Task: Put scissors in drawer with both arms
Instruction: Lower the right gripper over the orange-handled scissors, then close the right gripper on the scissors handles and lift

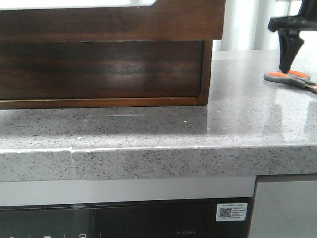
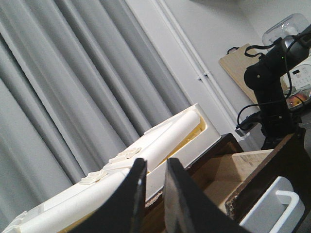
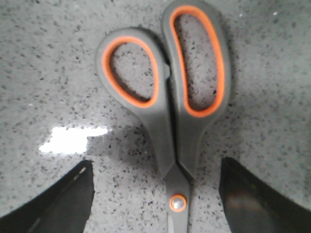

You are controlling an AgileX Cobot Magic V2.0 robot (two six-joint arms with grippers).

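Scene: a speckled grey stone table (image 1: 237, 124) with the dark wooden drawer (image 1: 101, 69) set at its left
Scissors: the scissors (image 1: 291, 79) lie flat and closed on the table at the far right, well apart from the drawer, grey handles with orange-lined loops toward the drawer side
Right gripper: the right gripper (image 3: 155, 194) hangs just above the scissors with its jaws spread wide, one on each side of the pivot screw, touching nothing
Left gripper: the left gripper (image 2: 153, 194) is raised over the open drawer, jaws a narrow gap apart and holding nothing
Handling: likely light and rigid, with smooth metal blades that could slip and plastic handles that offer better purchase
Where to grip: across the narrow neck, where the handles meet just by the pivot, looks the surest hold
Risk: lying flush on hard polished stone, the scissors may skate or twist as the jaws close
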